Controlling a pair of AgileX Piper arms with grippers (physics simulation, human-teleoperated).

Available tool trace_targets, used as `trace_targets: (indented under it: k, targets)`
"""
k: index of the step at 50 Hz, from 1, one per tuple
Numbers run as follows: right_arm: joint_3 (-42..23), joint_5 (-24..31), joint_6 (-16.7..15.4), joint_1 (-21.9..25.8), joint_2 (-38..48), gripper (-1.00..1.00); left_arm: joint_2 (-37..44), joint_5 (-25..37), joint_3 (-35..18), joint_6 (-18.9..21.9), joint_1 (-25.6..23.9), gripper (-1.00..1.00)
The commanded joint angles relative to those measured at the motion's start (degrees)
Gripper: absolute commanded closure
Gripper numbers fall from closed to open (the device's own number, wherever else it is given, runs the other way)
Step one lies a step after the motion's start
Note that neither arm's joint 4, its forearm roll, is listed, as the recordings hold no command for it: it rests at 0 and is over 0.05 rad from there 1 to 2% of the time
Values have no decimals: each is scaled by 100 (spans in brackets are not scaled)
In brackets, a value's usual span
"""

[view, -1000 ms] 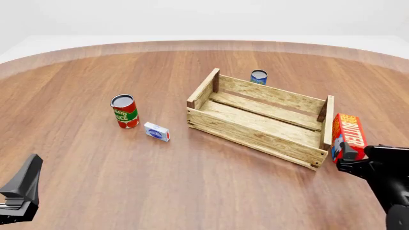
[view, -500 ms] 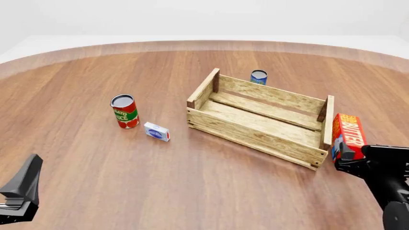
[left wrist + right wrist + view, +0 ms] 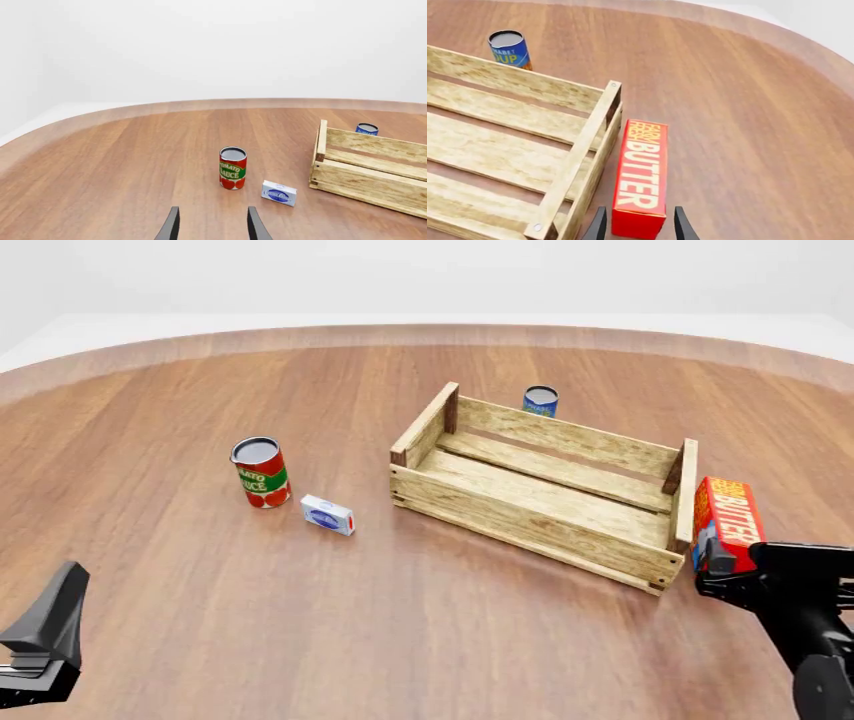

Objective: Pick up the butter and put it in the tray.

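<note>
The butter (image 3: 729, 519) is a red-orange carton with white lettering, lying on the table just outside the right end board of the tray (image 3: 534, 530). In the right wrist view the butter (image 3: 642, 172) lies alongside that end board (image 3: 582, 165). My right gripper (image 3: 639, 228) is open, its fingers straddling the carton's near end with small gaps on both sides. In the front view it (image 3: 729, 576) sits just in front of the butter. My left gripper (image 3: 212, 229) is open and empty, low at the front left of the table (image 3: 56, 615).
A red tomato sauce can (image 3: 260, 472) and a small white-and-blue box (image 3: 327, 514) stand left of the tray. A blue soup can (image 3: 539, 401) stands behind the tray; it also shows in the right wrist view (image 3: 510, 49).
My right gripper has crept slightly forward around the butter's near end. The butter, the tray and the left arm have not moved.
</note>
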Motion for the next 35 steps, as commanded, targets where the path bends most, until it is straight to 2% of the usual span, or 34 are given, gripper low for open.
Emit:
trace_targets:
  k: [1,35]
  targets:
    - [-46,-2,1,-14,101,-100,0,0,0,0,0,-100]
    - [-202,-4,10,-22,448,-100,0,0,0,0,0,-100]
